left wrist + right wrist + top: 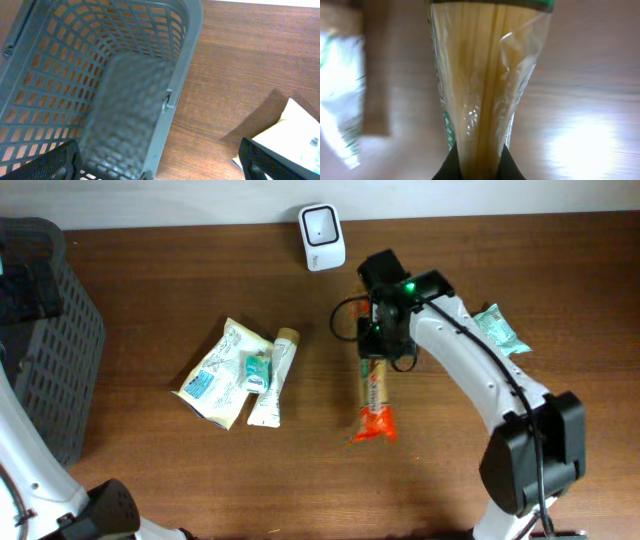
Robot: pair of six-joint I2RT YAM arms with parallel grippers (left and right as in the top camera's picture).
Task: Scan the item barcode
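Overhead, the brown table [150, 260] is carrying everything, with the grey basket [50, 330] sitting at its left edge. The left gripper [160, 167] is hanging over that basket, its jaws spread wide and empty. The right gripper [378, 345] is clamping the middle of the spaghetti packet [375, 395], which is being held lengthwise above mid-table with its orange end pointing near. The right wrist view is showing the strands pinched between dark fingertips [445, 170]. The white scanner [321, 225] is standing at the far edge, slightly left of the packet. The pickup step appears to be under way. Next, the packet is needing a release onto the table and a turn to face its barcode, not visible here, toward the scanner.
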